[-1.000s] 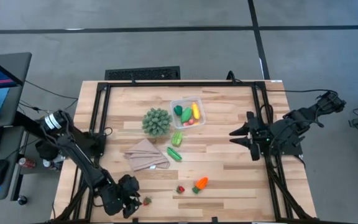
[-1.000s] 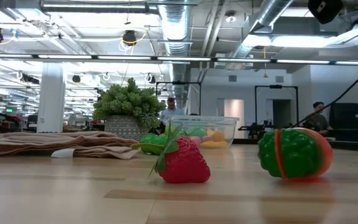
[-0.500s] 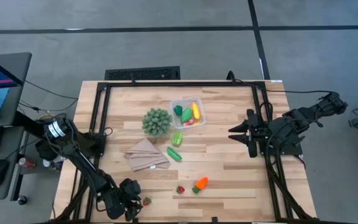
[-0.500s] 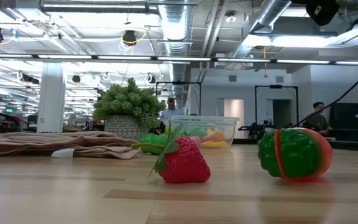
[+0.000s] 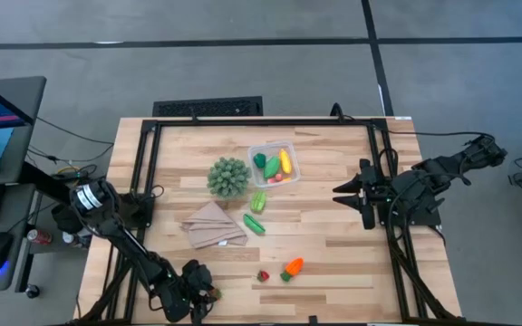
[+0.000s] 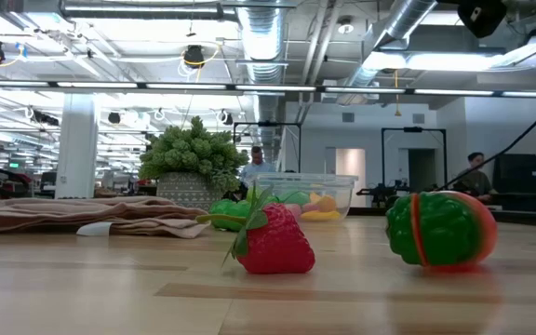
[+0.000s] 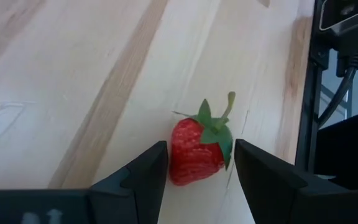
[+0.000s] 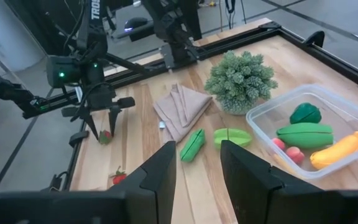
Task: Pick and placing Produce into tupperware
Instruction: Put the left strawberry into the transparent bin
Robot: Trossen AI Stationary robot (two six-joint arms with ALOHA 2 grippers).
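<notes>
Left wrist view puts your left gripper (image 7: pixel 197 165) low at the tabletop's (image 5: pixel 333 244) front edge near the left corner, fingers parted around a strawberry (image 7: pixel 199 151), seemingly not yet pinching. Your right gripper (image 5: pixel 350 196) waits by the right edge, slightly open, empty. The tupperware (image 5: pixel 274 164) (already holding several pieces) sits toward the back edge.

On the table there is one clear container (image 5: pixel 274 164), and inside it five toy pieces. Outside the container lie two green pods (image 5: pixel 256 213), one carrot (image 5: pixel 292 267) and two strawberries (image 8: pixel 112 157). There is also one green potted plant, one tan cloth (image 5: pixel 212 225), and two robot arms.
</notes>
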